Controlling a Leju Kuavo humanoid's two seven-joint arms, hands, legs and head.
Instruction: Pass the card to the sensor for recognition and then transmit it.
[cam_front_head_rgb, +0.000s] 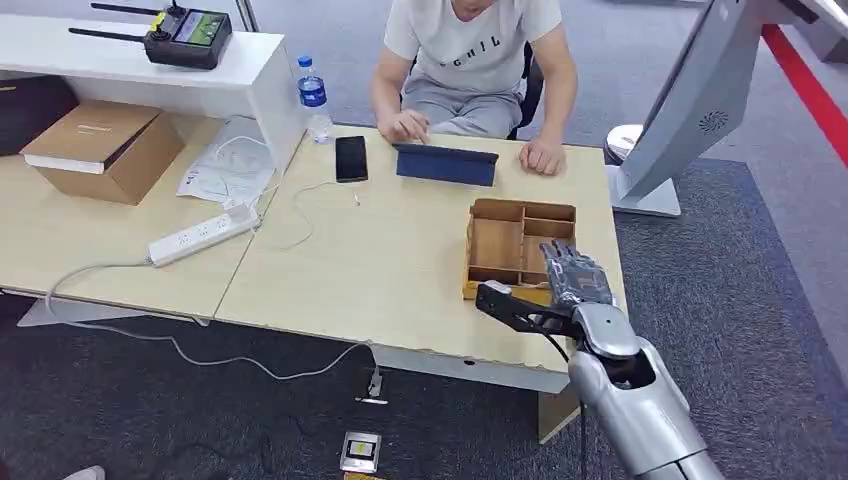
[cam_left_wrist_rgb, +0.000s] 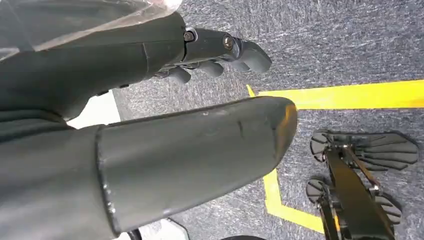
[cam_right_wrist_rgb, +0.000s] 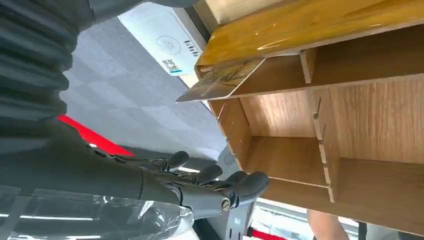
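While the right hand (cam_front_head_rgb: 574, 272) hovers over the wooden box (cam_front_head_rgb: 497, 240) on the desk (cam_front_head_rgb: 380, 270), fingers loose and holding nothing, the card (cam_right_wrist_rgb: 220, 82) leans in a box compartment, ungrasped. Sensor pass and handover both remain. Left hand (cam_left_wrist_rgb: 210, 60) hangs empty, fingers extended.

The head view is bright and evenly lit, with only soft, short shadows under the cardboard box (cam_front_head_rgb: 100, 148) and the wooden organizer (cam_front_head_rgb: 515, 247); it stays sharp to the edges. In the right wrist view, glare lies on the organizer's rim at 1 o'clock, and the near parts of the right hand (cam_right_wrist_rgb: 200, 182) are dark and soft. The left wrist view is dimmer, with the close thumb (cam_left_wrist_rgb: 200, 160) blurred.
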